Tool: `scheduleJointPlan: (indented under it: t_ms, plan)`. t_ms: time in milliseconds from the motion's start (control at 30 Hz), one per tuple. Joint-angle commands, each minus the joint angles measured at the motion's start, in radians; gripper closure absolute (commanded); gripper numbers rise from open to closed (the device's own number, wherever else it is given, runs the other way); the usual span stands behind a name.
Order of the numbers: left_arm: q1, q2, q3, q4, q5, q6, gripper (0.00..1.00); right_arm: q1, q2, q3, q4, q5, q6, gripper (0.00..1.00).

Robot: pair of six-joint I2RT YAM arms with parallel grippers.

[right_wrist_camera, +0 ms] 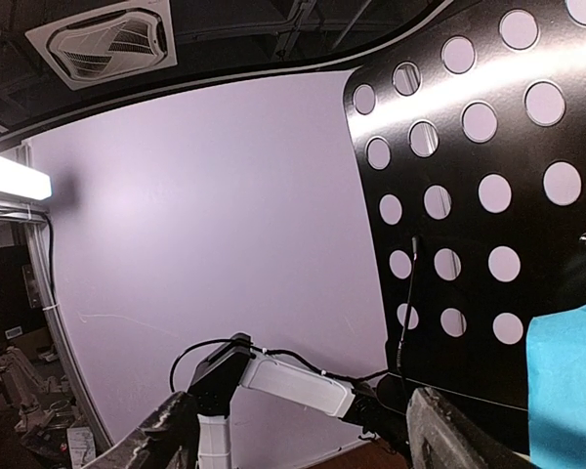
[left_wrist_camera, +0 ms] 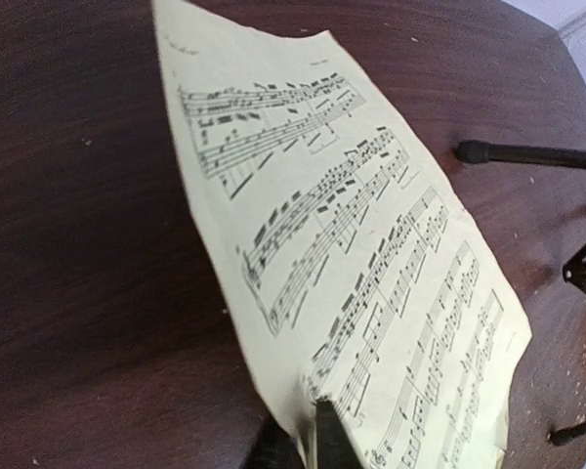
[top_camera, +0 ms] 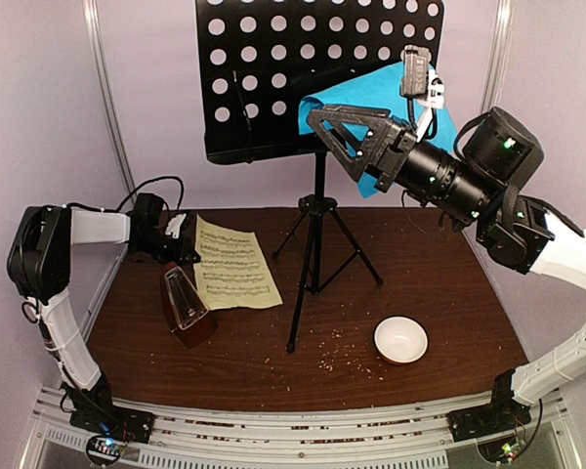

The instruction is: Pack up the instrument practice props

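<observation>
1. My left gripper [left_wrist_camera: 309, 422] is pressed together on the near edge of the pale yellow music sheet [left_wrist_camera: 352, 264], pinching the paper between its fingers. The rest of the sheet is bent and partly lifted off the dark table [top_camera: 439, 274], just left of the stand's legs.
2. My right gripper [top_camera: 334, 132] is raised in front of the black music stand [top_camera: 303, 68] with its jaws spread wide. Nothing sits between them.
3. The bright blue music sheet [top_camera: 356, 93] rests on the stand's perforated desk, just beside my right fingers. In the right wrist view it sits off to one side of the gap, so I judge it not yet gripped.
4. The brown metronome [top_camera: 186, 308] stands upright near the table's left edge under its clear cover, close to the yellow sheet's corner and untouched.
5. Done so far, as I read it: very little. One sheet is in a grip, and that is all.
6. Left to do: gather both sheets, take the blue one off the desk, fold up the stand on its tripod and stow the metronome. I can see no case or box to pack into.
7. The white bowl [top_camera: 400, 339] and the scattered crumbs [top_camera: 332, 362] lie near the front edge and are not mine to pack.
</observation>
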Motion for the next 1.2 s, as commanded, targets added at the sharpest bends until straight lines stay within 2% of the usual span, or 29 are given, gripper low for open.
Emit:
scheduleJointPlan:
  t_ms: [0, 133, 300, 367, 500, 667, 767, 867, 967, 1167]
  plan:
    - [0.014, -0.015, 0.019, 0.012, -0.149, 0.058, 0.76, 0.004, -0.027, -0.01, 0.009, 0.001, -0.006, 0.24]
    - [0.014, -0.084, 0.003, 0.041, -0.265, 0.068, 0.5, 0.003, -0.047, -0.021, -0.028, 0.022, -0.035, 0.23]
    - [0.014, -0.37, -0.129, 0.222, -0.465, 0.066, 0.22, 0.004, -0.104, -0.043, -0.095, 0.053, -0.079, 0.18]
    - [0.015, -0.475, -0.149, 0.234, -0.472, 0.074, 0.18, 0.003, -0.131, -0.055, -0.132, 0.061, -0.094, 0.15]
    - [-0.029, -0.614, -0.172, 0.231, -0.401, 0.039, 0.19, 0.003, -0.171, -0.099, -0.196, 0.094, -0.111, 0.12]
    - [-0.288, -0.74, -0.23, 0.271, -0.437, -0.074, 0.25, 0.003, -0.214, -0.184, -0.289, 0.174, -0.087, 0.11]
    - [-0.418, -0.813, -0.339, 0.381, -0.505, -0.192, 0.31, 0.002, -0.238, -0.249, -0.337, 0.224, -0.055, 0.11]
    - [-0.582, -0.886, -0.443, 0.522, -0.633, -0.231, 0.33, 0.002, -0.269, -0.321, -0.359, 0.283, -0.014, 0.11]
    - [-0.686, -0.87, -0.473, 0.58, -0.696, -0.262, 0.34, -0.003, -0.291, -0.408, -0.354, 0.368, 0.019, 0.11]
    - [-0.797, -0.723, -0.487, 0.749, -0.608, -0.312, 0.34, -0.117, -0.283, -0.553, -0.338, 0.393, 0.118, 0.19]
